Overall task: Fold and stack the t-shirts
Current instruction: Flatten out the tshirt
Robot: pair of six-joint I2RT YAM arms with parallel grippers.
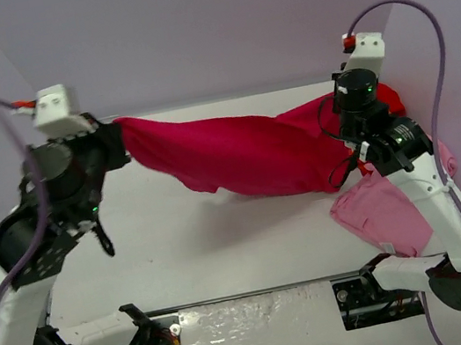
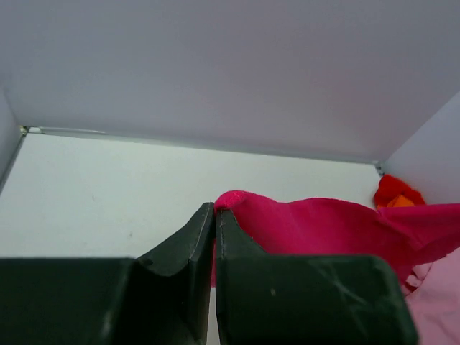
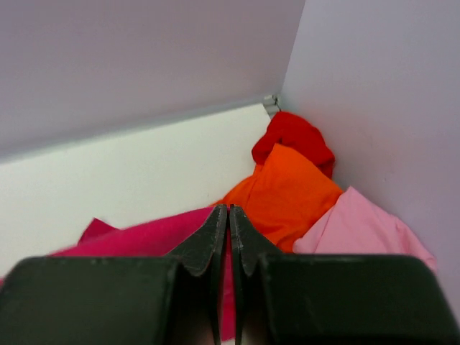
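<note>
The crimson-magenta t-shirt [image 1: 245, 152] hangs stretched above the table between my two grippers, sagging in the middle. My left gripper [image 1: 121, 143] is shut on its left end, and in the left wrist view a fold of the shirt [image 2: 323, 226] pokes out past the closed tips of that gripper [image 2: 215, 208]. My right gripper [image 1: 354, 155] is shut on the right end; magenta cloth [image 3: 144, 237] shows between its closed jaws [image 3: 228, 210]. In the far right corner lie the orange t-shirt [image 3: 287, 194] and the red t-shirt [image 3: 295, 136], with the light pink t-shirt [image 3: 359, 223] nearer the front.
The light pink shirt [image 1: 381, 213] spreads over the table's right side under my right arm. Purple walls [image 1: 187, 28] enclose the back and both sides. The white tabletop [image 1: 208, 248] shows bare in the middle and on the left.
</note>
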